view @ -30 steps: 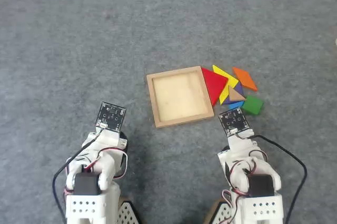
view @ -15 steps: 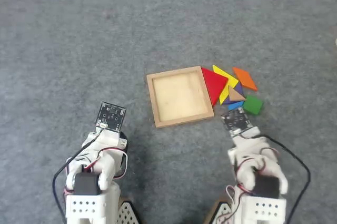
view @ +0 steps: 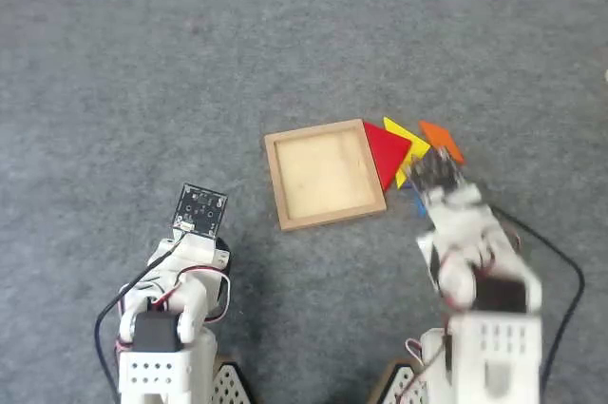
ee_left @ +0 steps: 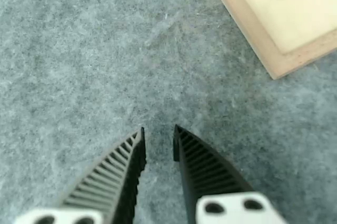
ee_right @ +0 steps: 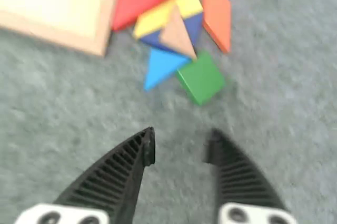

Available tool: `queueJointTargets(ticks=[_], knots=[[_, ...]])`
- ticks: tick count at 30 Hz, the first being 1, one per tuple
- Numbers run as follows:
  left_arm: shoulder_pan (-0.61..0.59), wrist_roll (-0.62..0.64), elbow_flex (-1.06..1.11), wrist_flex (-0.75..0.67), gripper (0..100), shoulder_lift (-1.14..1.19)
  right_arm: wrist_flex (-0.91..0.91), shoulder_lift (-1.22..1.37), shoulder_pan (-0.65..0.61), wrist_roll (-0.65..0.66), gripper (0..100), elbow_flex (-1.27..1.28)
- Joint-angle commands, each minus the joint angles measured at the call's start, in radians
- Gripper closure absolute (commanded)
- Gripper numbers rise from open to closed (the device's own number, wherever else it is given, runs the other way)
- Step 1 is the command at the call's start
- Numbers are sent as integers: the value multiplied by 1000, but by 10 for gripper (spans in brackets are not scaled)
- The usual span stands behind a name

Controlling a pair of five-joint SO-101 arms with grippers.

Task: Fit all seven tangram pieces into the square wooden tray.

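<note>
The square wooden tray [view: 277,181] lies mid-table with nothing in it. Touching its right rim is a red triangle [view: 383,151], then a yellow piece [view: 408,141] and an orange parallelogram [view: 443,139]. My right arm [view: 458,225] stretches over the rest of the cluster. In the right wrist view, my right gripper [ee_right: 181,144] hangs open just short of the green square [ee_right: 201,79] and light blue triangle [ee_right: 159,65]. Behind them lie a tan triangle [ee_right: 177,36] and a dark blue piece [ee_right: 196,26]. My left gripper [ee_left: 159,133] hovers over bare carpet with a narrow gap, near the tray corner [ee_left: 274,63].
Grey carpet covers the whole table, with wide free room to the left of and beyond the tray. My left arm [view: 195,233] sits at the front left, well off the tray. A black cable [view: 560,271] loops beside the right arm.
My right arm has swung forward and to the right, over the piece cluster, now covering the green and blue pieces in the high view. The left arm stayed still.
</note>
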Motion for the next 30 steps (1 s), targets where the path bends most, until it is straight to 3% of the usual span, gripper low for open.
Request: queueJointTargets(ticks=[1,6,13,30], knots=[[-2,-11,-12,3,914,-21,-27,389,-61,-75,691,-315],[-2,-11,-12,3,914,-21,-28,769,-125,-198,658,-598],[-2,-11,-12,3,914,-21,-94,1115,-183,-431,658,-835],[-2,-11,-12,3,914,-21,-283,1386,-208,-446,658,-916]])
